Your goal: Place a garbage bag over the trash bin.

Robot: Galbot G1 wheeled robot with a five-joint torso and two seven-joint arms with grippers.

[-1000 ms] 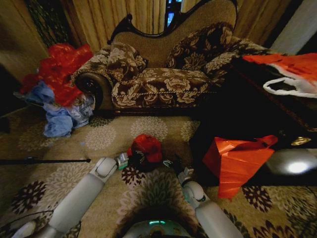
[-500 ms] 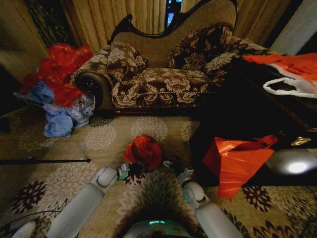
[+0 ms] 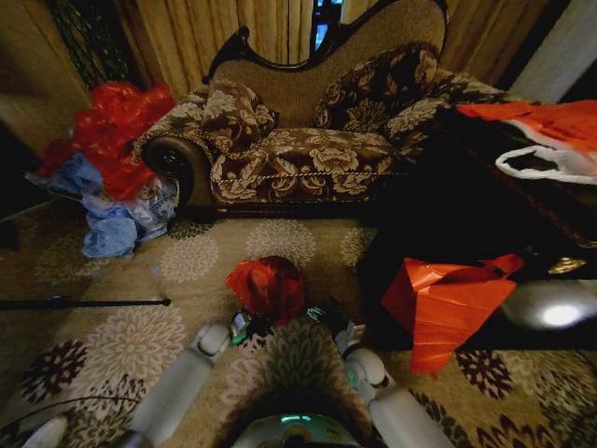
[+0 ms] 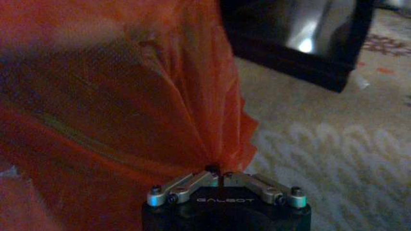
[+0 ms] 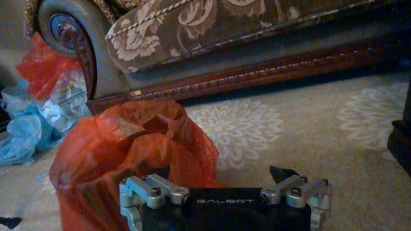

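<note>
Working from the left: the left gripper (image 3: 244,325) sits low on the patterned carpet just at the near-left foot of the thin, shiny, crinkly red plastic garbage bag (image 3: 268,285), and in the left wrist view its fingers are drawn together, pinching a gathered pleat of the film (image 4: 215,168). The bag stands as a rounded dome on the floor in front of the floral sofa (image 3: 317,140); the small black bin is presumably under it, though no black rim can be made out, so how far the bag is pulled down is uncertain. To do this step well, the pinched edge should be drawn downward and outward evenly, keeping the film taut without tearing it and without tipping what it covers. On the right, the right gripper (image 5: 220,188) hovers close beside the bag with its jaws spread wide, holding nothing, one side just touching or nearly touching the red plastic.
</note>
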